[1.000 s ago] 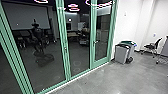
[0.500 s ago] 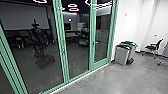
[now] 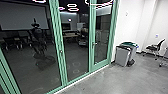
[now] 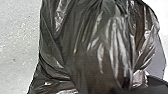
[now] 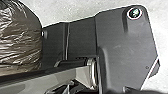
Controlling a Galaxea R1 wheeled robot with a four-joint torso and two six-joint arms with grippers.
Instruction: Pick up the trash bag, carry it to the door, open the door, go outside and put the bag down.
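Trash bag [image 4: 87, 50] in wrist views, green-framed door [image 3: 100, 64] in head view, both pincers' state unclear.

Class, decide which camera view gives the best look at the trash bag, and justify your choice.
The left wrist view: the dark, shiny bag spans most of its width, folds and highlights plain. The right wrist view catches a rounded, crinkled part at one edge. I can't make the bag out in the head view.
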